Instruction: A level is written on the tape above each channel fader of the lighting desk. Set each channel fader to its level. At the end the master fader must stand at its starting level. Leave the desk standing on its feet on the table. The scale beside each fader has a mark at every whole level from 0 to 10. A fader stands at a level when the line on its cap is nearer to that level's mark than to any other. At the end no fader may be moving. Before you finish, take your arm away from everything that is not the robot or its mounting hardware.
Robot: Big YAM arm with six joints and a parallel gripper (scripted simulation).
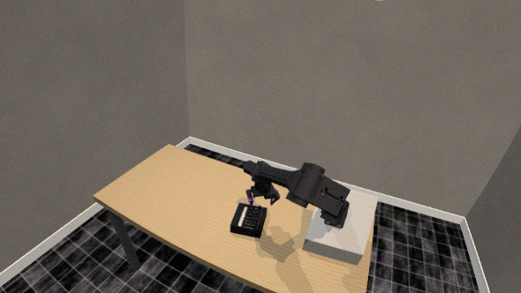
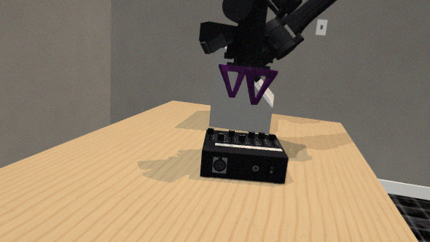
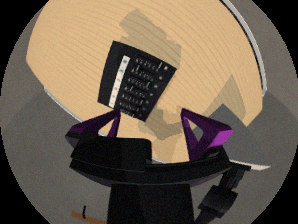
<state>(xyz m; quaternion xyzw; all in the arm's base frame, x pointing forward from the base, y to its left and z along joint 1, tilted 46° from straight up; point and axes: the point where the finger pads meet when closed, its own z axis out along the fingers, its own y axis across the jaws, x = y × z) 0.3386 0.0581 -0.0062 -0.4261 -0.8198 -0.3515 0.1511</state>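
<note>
The lighting desk (image 2: 243,157) is a small black box standing on its feet on the wooden table, with a white tape strip and a row of several fader caps (image 2: 240,136) on top. It also shows in the top view (image 1: 249,220) and in the wrist view (image 3: 136,79). My gripper (image 2: 248,87) has purple fingers, is open and empty, and hangs above the far side of the desk, clear of the faders. It shows in the top view (image 1: 261,199) and in the wrist view (image 3: 156,129). The written levels are too small to read.
The arm's grey base block (image 1: 342,227) sits at the table's right end, behind the desk. The table edge runs close to the desk's right in the exterior view. Dark tiled floor surrounds the table.
</note>
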